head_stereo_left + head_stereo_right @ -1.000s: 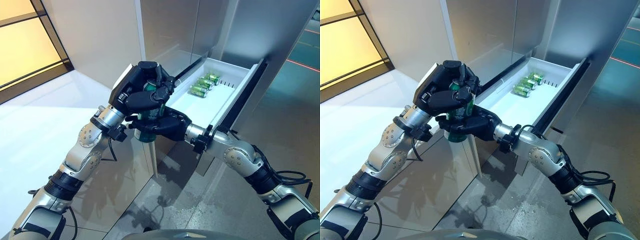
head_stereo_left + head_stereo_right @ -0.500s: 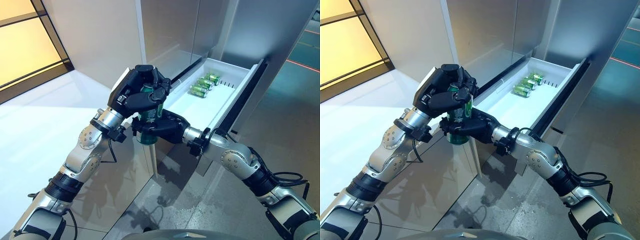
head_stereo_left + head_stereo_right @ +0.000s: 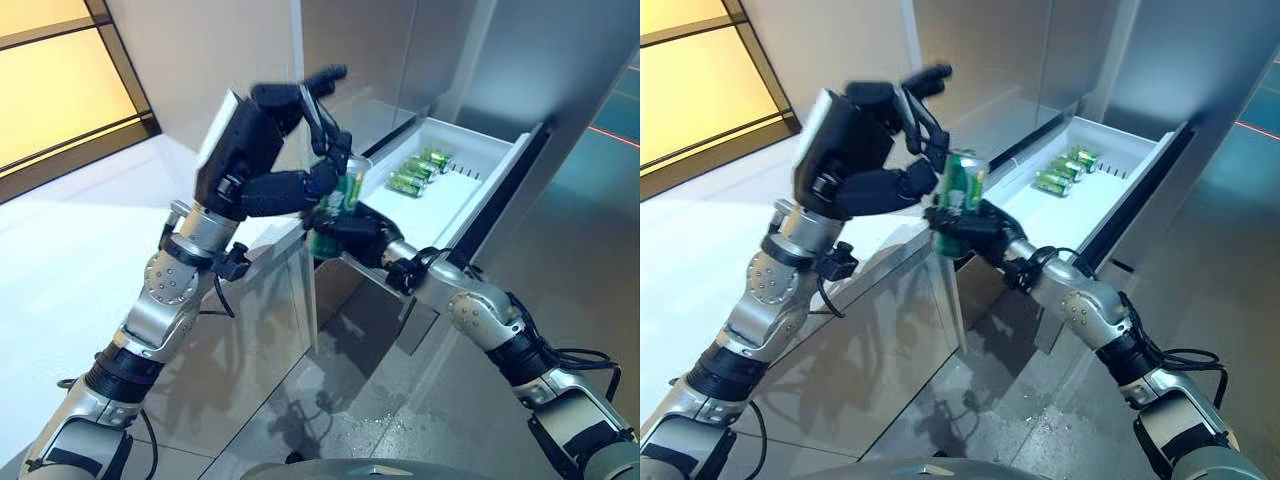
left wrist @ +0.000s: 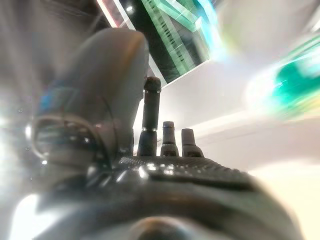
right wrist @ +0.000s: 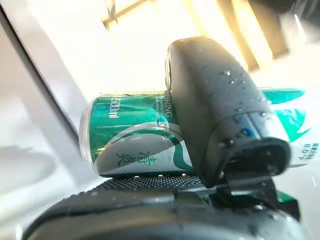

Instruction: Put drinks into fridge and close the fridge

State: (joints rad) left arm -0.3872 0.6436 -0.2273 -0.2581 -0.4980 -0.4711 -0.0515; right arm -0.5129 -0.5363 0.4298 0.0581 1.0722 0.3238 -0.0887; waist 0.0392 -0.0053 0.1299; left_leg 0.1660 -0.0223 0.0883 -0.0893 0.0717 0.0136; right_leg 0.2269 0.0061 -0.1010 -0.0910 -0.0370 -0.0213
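Observation:
A green drink can (image 3: 343, 190) stands upright in my right hand (image 3: 352, 236), whose fingers and thumb (image 5: 215, 110) curl round it; the can (image 5: 131, 145) fills the right wrist view. It hangs just off the near left corner of the open white fridge drawer (image 3: 470, 190). My left hand (image 3: 250, 150) is above and left of the can, its fingers (image 4: 151, 120) opened but still bent, holding nothing. The can (image 4: 295, 85) shows as a green blur in the left wrist view.
Several green cans (image 3: 415, 170) lie on their sides at the far end of the drawer. The fridge's steel front (image 3: 350, 50) rises behind it. A steel lower panel (image 3: 250, 330) stands below the hands. Grey floor (image 3: 590, 250) lies to the right.
My left hand has let go of the can, opened and lifted away up and left. My right hand has raised the can toward the drawer's corner.

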